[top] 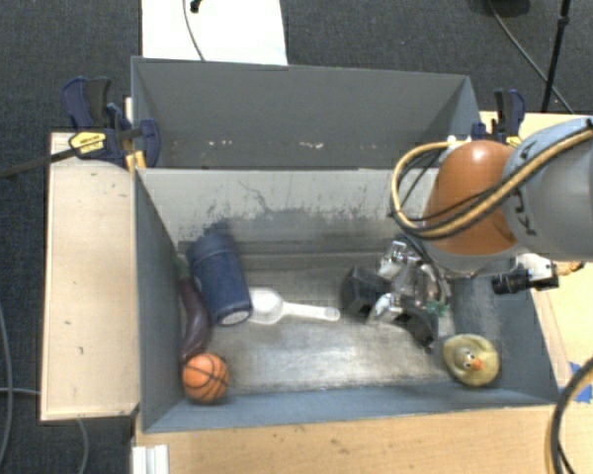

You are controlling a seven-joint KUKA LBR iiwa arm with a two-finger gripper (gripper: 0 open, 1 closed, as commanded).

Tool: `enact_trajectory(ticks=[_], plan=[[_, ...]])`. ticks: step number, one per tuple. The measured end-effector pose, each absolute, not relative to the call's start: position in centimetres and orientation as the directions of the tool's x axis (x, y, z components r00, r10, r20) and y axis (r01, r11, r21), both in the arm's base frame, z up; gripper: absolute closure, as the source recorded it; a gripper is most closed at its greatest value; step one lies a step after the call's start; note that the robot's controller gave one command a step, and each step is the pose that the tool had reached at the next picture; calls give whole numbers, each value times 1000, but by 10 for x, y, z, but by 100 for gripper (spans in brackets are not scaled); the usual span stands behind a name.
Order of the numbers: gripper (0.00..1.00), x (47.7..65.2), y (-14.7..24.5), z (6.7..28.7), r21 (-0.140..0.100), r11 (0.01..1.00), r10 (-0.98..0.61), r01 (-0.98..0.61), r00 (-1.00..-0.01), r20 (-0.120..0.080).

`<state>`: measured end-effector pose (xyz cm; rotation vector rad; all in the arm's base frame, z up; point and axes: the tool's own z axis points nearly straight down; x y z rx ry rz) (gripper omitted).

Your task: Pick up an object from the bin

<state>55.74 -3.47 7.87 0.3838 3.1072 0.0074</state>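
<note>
The end effector point(407, 294) hangs low in the right half of the bin point(296, 126), close to the floor, below the arm's orange cover point(469, 200) and looped cables. Its metal parts crowd together from this angle, so I cannot tell whether it is apart or together, or whether it grips anything.

The dark shape at its left, blackish and irregular, is one of its own fingers. It is held low over the bin floor right of the middle.

A round yellowish toy point(471, 359) lies near the end effector, in the front right corner. A white scoop point(277, 308) lies left of that dark finger, its handle pointing toward it. Along the left side are a dark blue bottle point(220, 275) lying tilted, a purple thing point(192, 319) beside it, and a small orange ball point(206, 377) in the front left corner.
</note>
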Motion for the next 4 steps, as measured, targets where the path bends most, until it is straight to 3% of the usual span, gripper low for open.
enact_trajectory(ticks=[2,4], plan=[[100,556,-35,80,4,970,242,242,-970,-9],[100,552,-35,101,-1,971,240,240,-971,9]])
